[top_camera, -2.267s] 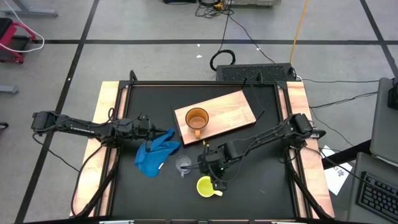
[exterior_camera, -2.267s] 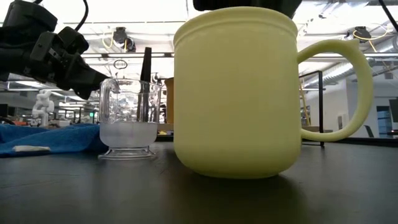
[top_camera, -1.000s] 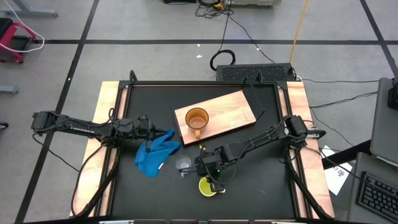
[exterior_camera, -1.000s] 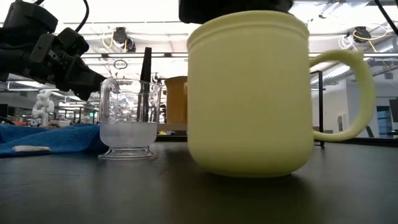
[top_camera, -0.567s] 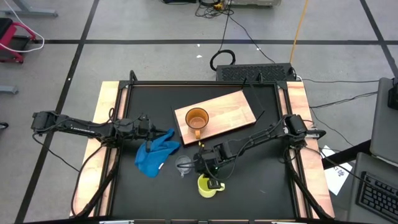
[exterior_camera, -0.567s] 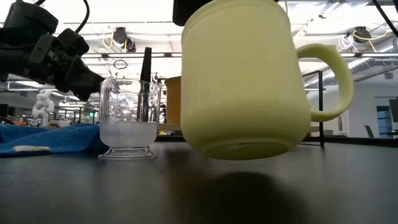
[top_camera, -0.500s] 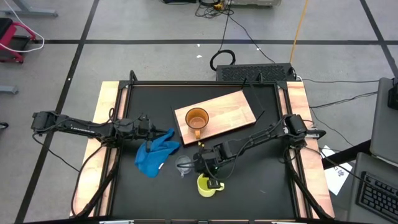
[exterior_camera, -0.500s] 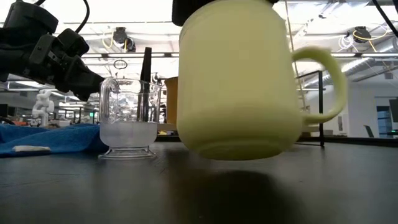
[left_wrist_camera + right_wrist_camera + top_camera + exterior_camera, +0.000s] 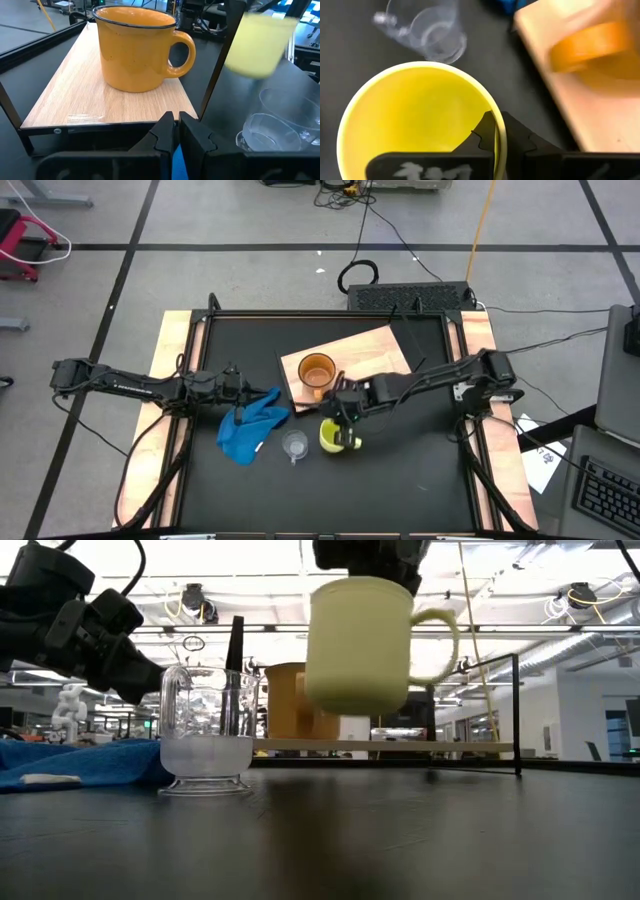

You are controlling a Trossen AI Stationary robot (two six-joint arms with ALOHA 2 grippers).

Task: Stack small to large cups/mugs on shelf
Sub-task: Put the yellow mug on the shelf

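The orange-brown mug point(image 9: 317, 370) stands upright on the light-wood shelf board point(image 9: 375, 360), near the board's left end; it also shows in the left wrist view point(image 9: 135, 47). My right gripper point(image 9: 346, 414) is shut on the yellow mug point(image 9: 331, 437), which hangs in the air point(image 9: 360, 640) just in front of the board. The clear plastic cup point(image 9: 294, 444) stands on the black table to the left of the yellow mug. My left gripper point(image 9: 258, 390) is shut, over the far corner of the blue cloth point(image 9: 250, 428); I cannot tell whether it touches the cloth. My right gripper pinches the yellow mug's wall at the rim point(image 9: 496, 125), one finger inside the mug and one outside. The fingers come from above, pointing down. The mug hangs below them, nearly upright and clear of the table point(image 9: 355, 705), its handle point(image 9: 440, 640) pointing sideways.
The board rests on a thin black frame point(image 9: 515, 710) a little above the tabletop. Wooden rails point(image 9: 170, 380) run along the table's left and right sides. Bare black tabletop lies near the front edge point(image 9: 400, 490).
My right gripper has lifted the yellow mug off the table and carried it up and toward the far edge, up to the front of the board beside the orange-brown mug. The mug tipped a little on leaving the table. The clear cup has stayed in place.
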